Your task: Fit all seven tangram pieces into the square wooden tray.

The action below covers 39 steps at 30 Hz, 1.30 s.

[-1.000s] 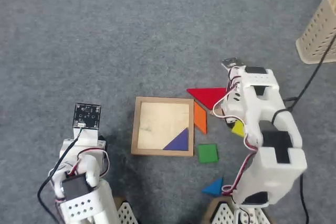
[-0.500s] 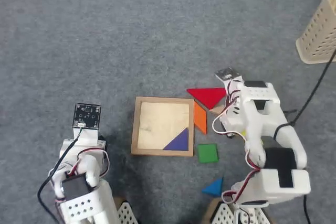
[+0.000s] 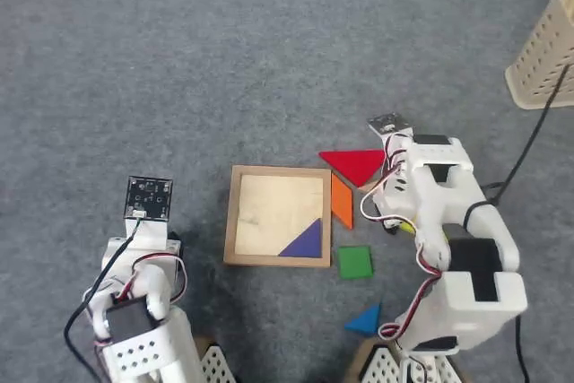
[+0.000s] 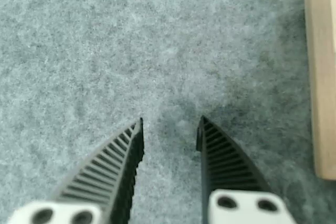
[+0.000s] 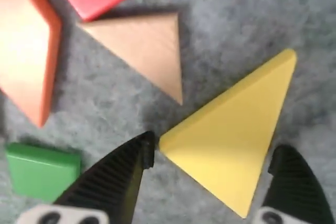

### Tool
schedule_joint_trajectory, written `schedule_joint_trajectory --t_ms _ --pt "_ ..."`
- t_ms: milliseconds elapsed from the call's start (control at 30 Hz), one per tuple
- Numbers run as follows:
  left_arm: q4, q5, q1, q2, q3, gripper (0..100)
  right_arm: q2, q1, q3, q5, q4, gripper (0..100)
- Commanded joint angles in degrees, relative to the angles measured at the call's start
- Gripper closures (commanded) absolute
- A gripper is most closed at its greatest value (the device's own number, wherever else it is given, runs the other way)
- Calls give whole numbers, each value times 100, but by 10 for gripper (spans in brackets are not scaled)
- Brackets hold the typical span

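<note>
Yellow triangle (image 5: 232, 136) sits framed by the right gripper (image 5: 213, 150), jaws spread wide, seemingly for a grab; left gripper (image 4: 171, 120) hangs parted, empty, beside the wooden tray (image 3: 230, 217).

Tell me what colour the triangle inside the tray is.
Purple triangle, best in the high view.

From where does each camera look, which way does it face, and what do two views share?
High view: fixed above the gray mat, looking down on the wooden tray, left arm and right arm.
Left wrist view: on the left arm, facing down at mat beside the tray; the open left gripper shows.
Right wrist view: on the right arm, facing down; the open right gripper flanks the yellow triangle.
Shared: high and right wrist views both show the orange parallelogram and green square.
</note>
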Motion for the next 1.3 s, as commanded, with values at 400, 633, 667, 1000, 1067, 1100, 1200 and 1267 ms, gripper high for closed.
schedule_joint_trajectory --t_ms 400,633,667,1000,1067,1100,1200,1267 --pt "9 26 -18 -88 -75 844 -426 13 -246 -290 48 786" --pt "9 26 -18 -88 -75 844 -2062 -453 -220 -352 787 786" --pt "9 26 -18 -88 -75 844 -2211 -602 -220 -352 857 786" --pt "9 26 -18 -88 -75 844 -1877 -2325 -1662 -325 1631 786" --pt "9 26 -18 -88 -75 844 -1499 -2554 -2048 -334 1780 786" --pt "9 26 -18 -88 -75 844 -1297 -2642 -2224 -334 1833 786" --pt "9 26 -18 -88 -75 844 -787 -2949 -2576 -308 1763 786" --pt "9 26 -18 -88 -75 844 -488 -3257 -2743 -290 1613 786"
